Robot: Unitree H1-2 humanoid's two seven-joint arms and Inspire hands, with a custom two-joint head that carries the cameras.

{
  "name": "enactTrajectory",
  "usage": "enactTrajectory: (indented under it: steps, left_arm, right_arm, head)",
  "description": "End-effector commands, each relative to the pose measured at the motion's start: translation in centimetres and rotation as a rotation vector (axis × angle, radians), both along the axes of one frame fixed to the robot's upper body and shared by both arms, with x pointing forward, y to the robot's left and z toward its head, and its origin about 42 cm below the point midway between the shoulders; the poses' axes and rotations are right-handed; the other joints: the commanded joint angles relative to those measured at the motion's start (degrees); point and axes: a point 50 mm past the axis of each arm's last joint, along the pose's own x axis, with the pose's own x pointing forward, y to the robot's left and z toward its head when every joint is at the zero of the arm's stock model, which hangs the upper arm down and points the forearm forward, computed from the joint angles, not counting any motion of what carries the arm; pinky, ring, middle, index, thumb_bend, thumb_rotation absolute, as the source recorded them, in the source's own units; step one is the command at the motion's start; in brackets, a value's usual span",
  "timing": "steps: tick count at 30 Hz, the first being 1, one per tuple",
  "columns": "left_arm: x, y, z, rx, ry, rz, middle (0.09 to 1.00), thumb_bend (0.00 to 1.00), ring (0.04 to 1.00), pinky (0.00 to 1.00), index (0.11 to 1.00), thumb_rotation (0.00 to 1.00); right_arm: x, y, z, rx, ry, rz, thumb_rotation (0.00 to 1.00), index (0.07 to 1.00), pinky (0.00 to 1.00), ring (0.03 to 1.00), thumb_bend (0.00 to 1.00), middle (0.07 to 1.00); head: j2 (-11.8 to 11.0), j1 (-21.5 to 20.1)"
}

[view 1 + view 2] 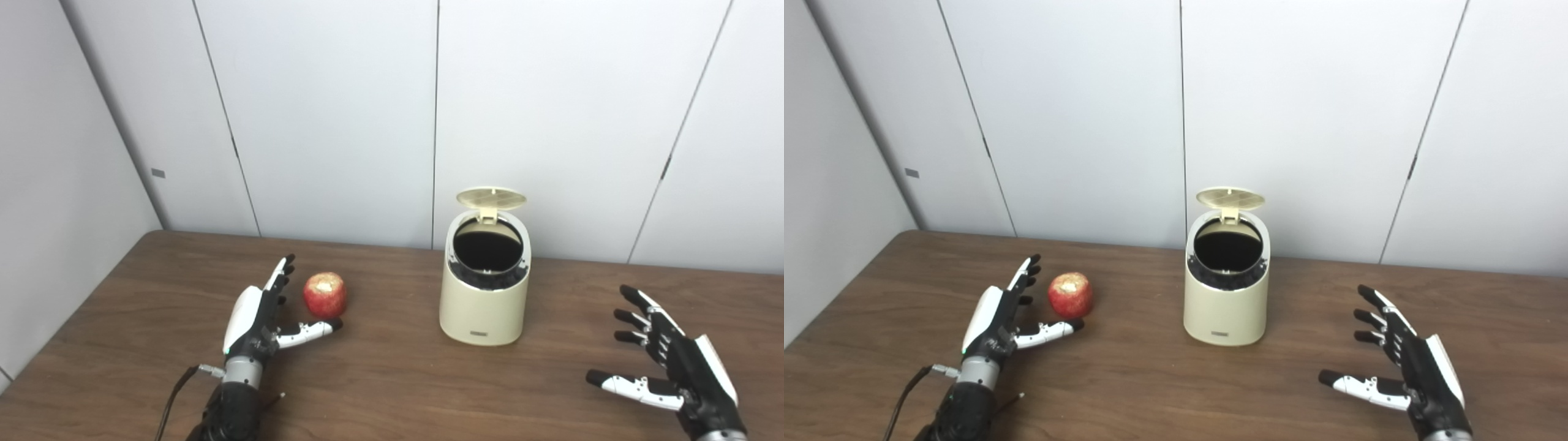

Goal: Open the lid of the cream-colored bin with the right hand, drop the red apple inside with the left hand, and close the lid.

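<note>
Right hand (677,361) is nearest, low at the right over the brown table (392,392), with its fingers spread apart and nothing in it; its wrist is cut off by the bottom edge. Left hand (257,318) is a little farther, also with fingers apart and empty, its palm turned toward the red apple (324,294), which lies just beside it between the fingers and the thumb. I cannot tell if the thumb tip touches the apple. This apple is red with a pale yellow patch on top. Farther back, in the middle of the table, stands the cream-colored bin (484,294), upright, its round lid (491,197) raised at the back. Its inside is dark and nothing can be made out there. On the front, near the base, is 1 small dark label (479,334), too small to read.
</note>
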Motion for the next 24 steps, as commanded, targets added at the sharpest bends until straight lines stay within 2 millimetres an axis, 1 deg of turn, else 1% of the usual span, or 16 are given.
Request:
enactTrajectory:
  steps: [1,3,6,12,15,16,18,20,23,24]
  left_arm:
    - [1.6,0.5,1.9,0.061,-0.062,0.003,0.910,0.99,0.881,0.78,0.958,0.32]
    - [1.9,0.5,1.7,0.085,-0.066,-0.003,0.892,0.98,0.863,0.75,0.938,0.31]
    - [2.3,0.4,1.3,0.101,-0.064,-0.007,0.878,0.97,0.853,0.74,0.924,0.29]
    - [3.0,-0.2,0.7,0.142,-0.042,-0.013,0.840,0.94,0.810,0.69,0.892,0.27]
    - [3.2,-0.6,0.4,0.142,-0.035,-0.016,0.812,0.92,0.774,0.66,0.859,0.27]
    - [3.3,-0.7,0.3,0.141,-0.036,-0.018,0.785,0.90,0.744,0.63,0.838,0.26]
    - [3.3,-0.9,0.1,0.145,-0.042,-0.022,0.757,0.89,0.713,0.61,0.814,0.24]
    - [3.4,-1.1,-0.2,0.151,-0.046,-0.025,0.709,0.87,0.666,0.57,0.773,0.20]
    - [3.5,-1.3,-0.6,0.194,-0.037,-0.027,0.672,0.86,0.617,0.53,0.733,0.18]
    - [3.6,-1.4,-0.6,0.205,-0.035,-0.029,0.666,0.85,0.608,0.53,0.727,0.18]
  right_arm:
    - [0.7,-0.3,2.3,-0.008,-0.082,0.008,0.00,0.897,0.75,0.851,0.74,0.936]
    - [0.7,-0.3,2.3,-0.007,-0.083,0.008,0.00,0.895,0.74,0.847,0.75,0.933]
    - [0.7,-0.3,2.3,0.004,-0.081,0.012,0.00,0.895,0.74,0.851,0.75,0.936]
    - [0.4,-0.3,2.5,-0.008,-0.081,0.008,0.00,0.891,0.72,0.840,0.75,0.933]
    - [0.4,-0.3,2.6,-0.009,-0.079,0.000,0.00,0.889,0.72,0.839,0.74,0.929]
    - [0.3,-0.3,2.7,-0.009,-0.078,-0.002,0.00,0.887,0.72,0.835,0.74,0.925]
    - [0.3,-0.3,2.7,-0.011,-0.078,-0.006,0.00,0.888,0.72,0.837,0.74,0.926]
    - [0.3,-0.3,2.8,-0.010,-0.075,-0.008,0.00,0.883,0.72,0.833,0.74,0.921]
    - [0.2,-0.3,2.9,-0.013,-0.081,-0.005,0.00,0.887,0.72,0.840,0.73,0.925]
    - [0.2,-0.3,3.0,-0.014,-0.082,-0.004,0.00,0.888,0.73,0.841,0.73,0.926]
  head:
    - [0.19,-0.39]
    - [0.22,-0.55]
    - [0.33,-0.77]
    - [0.70,-0.99]
    - [0.85,-1.09]
    - [0.85,-1.09]
    - [0.95,-1.23]
    - [0.95,-1.23]
    - [0.95,-1.23]
    - [1.28,-1.61]
